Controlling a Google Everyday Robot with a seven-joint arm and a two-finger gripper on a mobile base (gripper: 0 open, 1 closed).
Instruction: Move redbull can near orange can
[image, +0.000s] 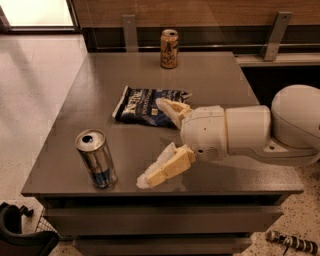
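Observation:
The redbull can (96, 158) stands upright near the front left corner of the grey table (210, 75); it is silver with blue panels and an open shiny top. The orange can (169, 48) stands upright at the far edge of the table, near the middle. My gripper (152, 142) reaches in from the right, above the table's front middle, with its two pale fingers spread wide and nothing between them. It is to the right of the redbull can, apart from it. One finger (161, 170) is near the front edge, the other lies over the chip bag.
A dark blue chip bag (142, 106) lies flat in the middle of the table, between the two cans. A wooden wall panel with metal brackets (276, 35) runs behind the table. Pale floor lies to the left; a dark object (20, 232) sits at the bottom left.

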